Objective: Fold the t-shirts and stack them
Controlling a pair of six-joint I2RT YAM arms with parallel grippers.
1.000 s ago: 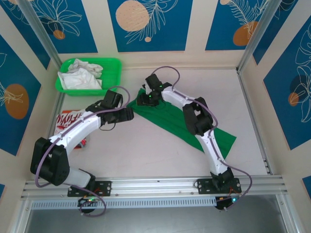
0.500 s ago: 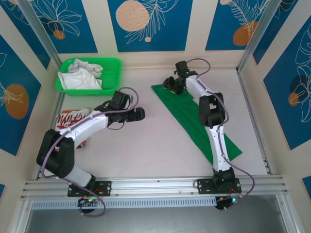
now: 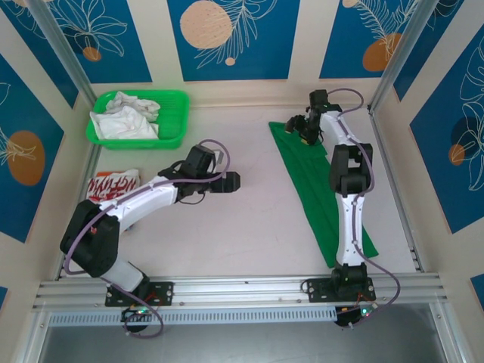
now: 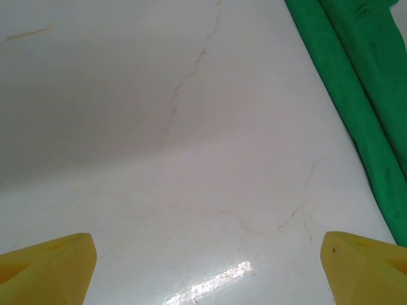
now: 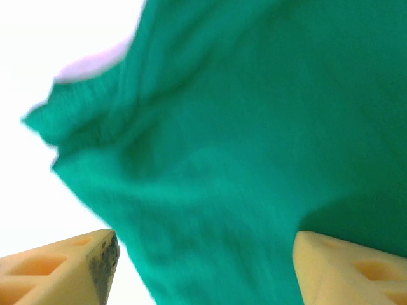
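The bright green t-shirt [image 3: 314, 181] lies as a long narrow strip down the right side of the table, from the far side toward the near edge. My right gripper [image 3: 299, 128] is over its far end, open; in the right wrist view [image 5: 203, 254] blurred green cloth [image 5: 241, 127] lies under the wide-apart fingers. My left gripper [image 3: 231, 181] hovers open over bare table mid-left, its fingers [image 4: 44, 267] spread with nothing between them and the green t-shirt [image 4: 356, 82] off to its right. The white t-shirt [image 3: 112, 185] with red lettering lies at the left, partly under the left arm.
A green plastic basket [image 3: 175, 102] holding white cloth [image 3: 125, 117] stands at the far left. Metal frame posts [image 3: 393, 151] and patterned walls border the table. A metal rail [image 3: 242, 286] runs along the near edge.
The right arm has swung the green t-shirt's far end from the middle toward the right, and its jaws have widened. The left gripper has moved right and opened further.
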